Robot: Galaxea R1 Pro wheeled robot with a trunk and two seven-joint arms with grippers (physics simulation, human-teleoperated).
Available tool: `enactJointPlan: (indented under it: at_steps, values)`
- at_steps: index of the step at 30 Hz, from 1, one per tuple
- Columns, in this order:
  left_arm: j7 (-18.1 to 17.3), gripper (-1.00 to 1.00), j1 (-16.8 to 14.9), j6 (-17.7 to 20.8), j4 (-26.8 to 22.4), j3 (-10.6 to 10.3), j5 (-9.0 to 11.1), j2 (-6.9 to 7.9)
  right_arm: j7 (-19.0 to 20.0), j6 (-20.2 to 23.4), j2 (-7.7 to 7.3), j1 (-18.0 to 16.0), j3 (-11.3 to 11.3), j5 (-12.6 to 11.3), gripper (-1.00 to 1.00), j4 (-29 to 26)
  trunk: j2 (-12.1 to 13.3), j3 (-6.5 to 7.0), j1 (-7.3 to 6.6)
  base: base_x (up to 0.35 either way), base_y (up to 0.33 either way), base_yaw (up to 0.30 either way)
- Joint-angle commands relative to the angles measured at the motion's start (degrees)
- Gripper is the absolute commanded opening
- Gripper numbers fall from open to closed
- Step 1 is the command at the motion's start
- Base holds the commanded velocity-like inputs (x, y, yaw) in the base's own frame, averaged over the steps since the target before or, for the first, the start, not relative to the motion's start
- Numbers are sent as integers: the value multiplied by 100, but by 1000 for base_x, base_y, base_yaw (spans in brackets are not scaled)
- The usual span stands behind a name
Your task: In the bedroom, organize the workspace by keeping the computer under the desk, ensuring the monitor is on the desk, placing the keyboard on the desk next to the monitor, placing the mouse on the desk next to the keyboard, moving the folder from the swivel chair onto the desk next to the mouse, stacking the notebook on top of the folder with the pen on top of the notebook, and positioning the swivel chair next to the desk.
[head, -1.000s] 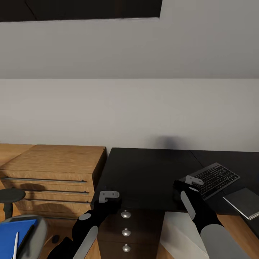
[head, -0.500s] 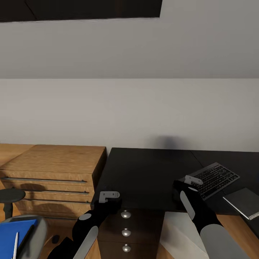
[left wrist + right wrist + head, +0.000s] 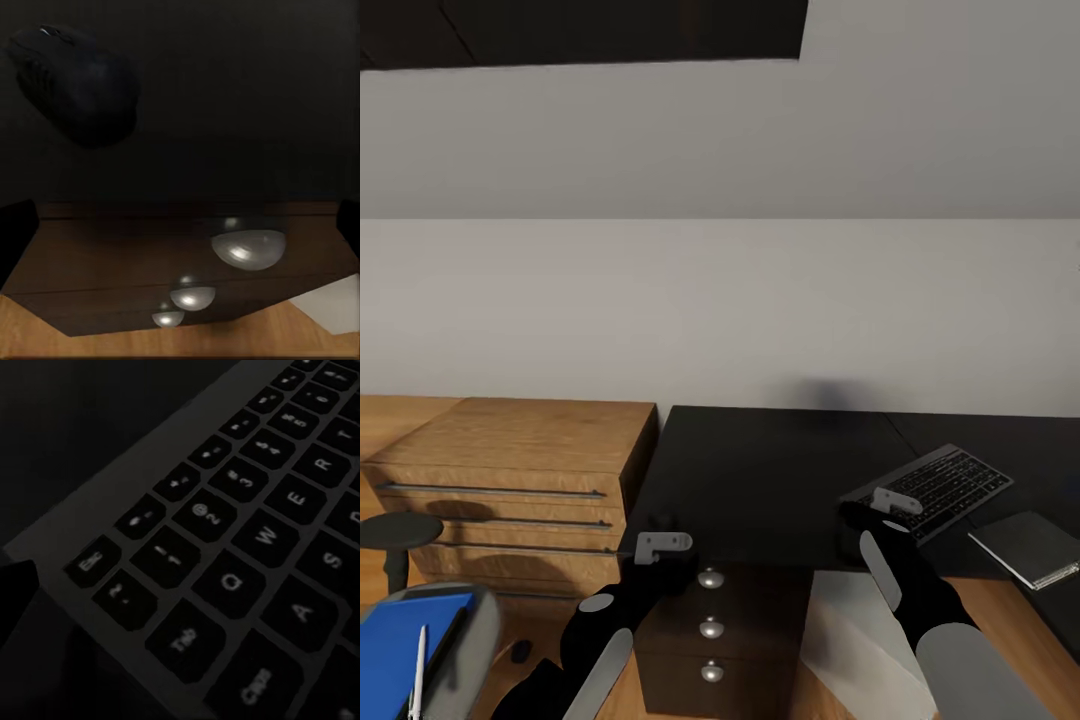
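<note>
head view: the keyboard (image 3: 932,490) and notebook (image 3: 1028,548) lie on the black desk (image 3: 760,480), folder (image 3: 400,655) and pen (image 3: 418,662) on the swivel chair (image 3: 470,640). left wrist view: the mouse (image 3: 79,82) lies on the desk above knobbed drawers (image 3: 180,262). right wrist view: keyboard keys close up; i cannot tell how either jaws stand.

A slim dark grey keyboard with low black keys (image 3: 247,547) runs diagonally, very close. Its Esc corner lies on a glossy black desk top (image 3: 82,427).
</note>
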Motion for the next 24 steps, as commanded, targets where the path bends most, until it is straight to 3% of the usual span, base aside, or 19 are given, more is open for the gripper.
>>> enactJointPlan:
  at_steps: [1, 10, 24]
  values:
    - [58, 100, -6, 10, -8, -14, 60, 6, -33, 20, 1, 0, -1, -102, 100, 224, -3, -7, -1, -39, 0, 0]
    - [58, 100, -6, 10, -8, -14, 63, 6, -27, 16, 0, 0, -1, -102, 100, 224, -3, -7, -1, -8, 0, 0]
    - [61, 100, -6, 10, 0, -14, 68, -3, -24, 13, -5, 0, -1, -102, 100, 216, 558, 244, -308, 0, 0, 0]
